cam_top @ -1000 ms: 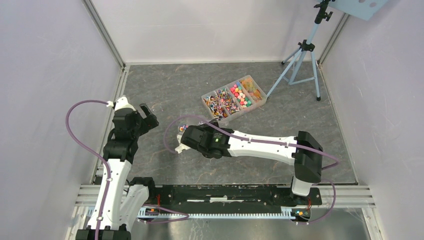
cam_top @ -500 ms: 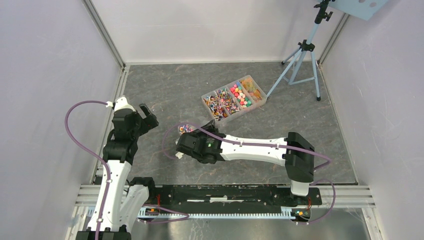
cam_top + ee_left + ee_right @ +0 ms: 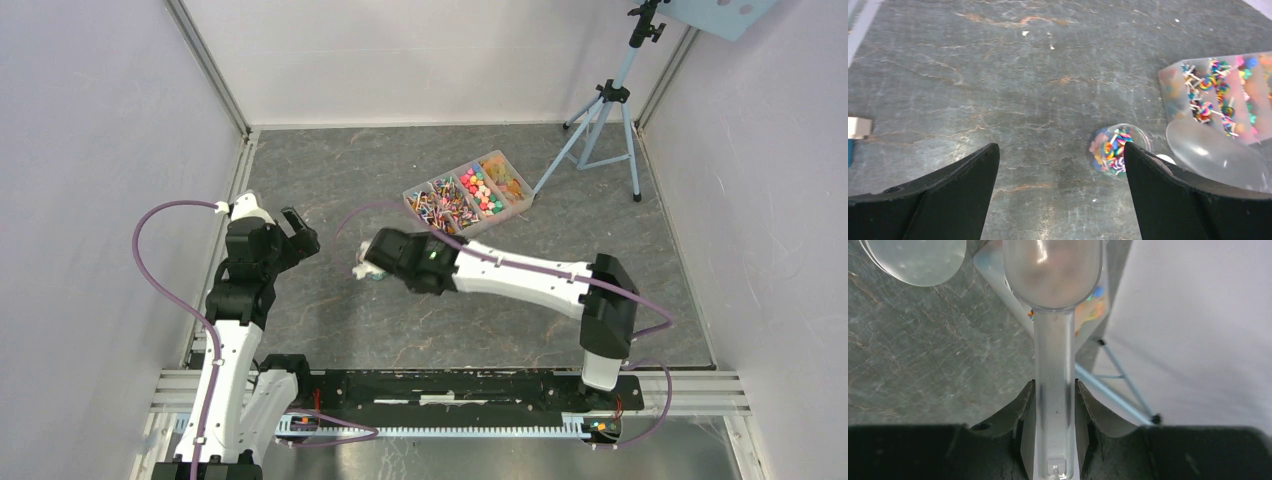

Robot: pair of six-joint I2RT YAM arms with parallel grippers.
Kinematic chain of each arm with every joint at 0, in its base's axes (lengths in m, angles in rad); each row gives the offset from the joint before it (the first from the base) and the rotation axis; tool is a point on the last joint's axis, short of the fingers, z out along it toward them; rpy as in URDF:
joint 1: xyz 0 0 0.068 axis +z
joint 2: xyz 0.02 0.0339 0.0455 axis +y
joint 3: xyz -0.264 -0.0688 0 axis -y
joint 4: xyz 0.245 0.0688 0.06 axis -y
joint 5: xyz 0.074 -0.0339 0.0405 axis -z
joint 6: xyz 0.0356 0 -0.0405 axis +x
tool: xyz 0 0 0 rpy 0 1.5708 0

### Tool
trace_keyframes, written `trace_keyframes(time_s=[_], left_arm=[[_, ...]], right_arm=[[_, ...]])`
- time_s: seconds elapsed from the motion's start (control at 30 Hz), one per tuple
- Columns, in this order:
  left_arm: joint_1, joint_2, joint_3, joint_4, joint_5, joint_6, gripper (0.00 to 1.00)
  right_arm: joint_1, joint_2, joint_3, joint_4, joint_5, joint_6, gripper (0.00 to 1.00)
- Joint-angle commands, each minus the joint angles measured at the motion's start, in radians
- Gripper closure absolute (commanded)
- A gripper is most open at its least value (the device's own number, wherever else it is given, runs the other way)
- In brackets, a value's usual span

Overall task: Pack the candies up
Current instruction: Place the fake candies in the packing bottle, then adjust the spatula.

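Candies (image 3: 1113, 150) already sitting in the small clear jar (image 3: 1146, 142) down on the table, w/ far more of them in the divided tray (image 3: 1165, 87) just beyond it. R gripper (image 3: 1055, 390) is clamped on the handle of the clear scoop (image 3: 1053, 270). Bowl looks empty, tho it's murky. L gripper (image 3: 1060, 147) is spread wide, grasping nothing, hovering near the jar. Partway, I'd say: jar has a load, prob needs more scoops, then closing up.
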Motion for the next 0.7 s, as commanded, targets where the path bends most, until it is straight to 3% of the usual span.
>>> trace_keyframes(time_s=[0.0, 0.2, 0.33, 0.5, 0.67], left_arm=[[0.004, 0.004, 0.006, 0.079, 0.13, -0.012, 0.0], [0.004, 0.028, -0.025, 0.225, 0.466, -0.008, 0.06], [0.004, 0.062, -0.056, 0.363, 0.668, -0.111, 0.09], [-0.015, 0.197, -0.04, 0.476, 0.77, -0.214, 0.09], [-0.103, 0.334, -0.025, 0.566, 0.803, -0.274, 0.11]], right_arm=[[-0.13, -0.123, 0.028, -0.042, -0.239, 0.175, 1.0], [-0.289, -0.261, -0.083, 0.065, -0.588, 0.228, 1.0], [-0.351, -0.299, -0.123, 0.086, -0.769, 0.248, 1.0], [-0.389, -0.333, -0.147, 0.113, -0.902, 0.262, 1.0], [-0.406, -0.368, -0.174, 0.147, -0.972, 0.267, 1.0]])
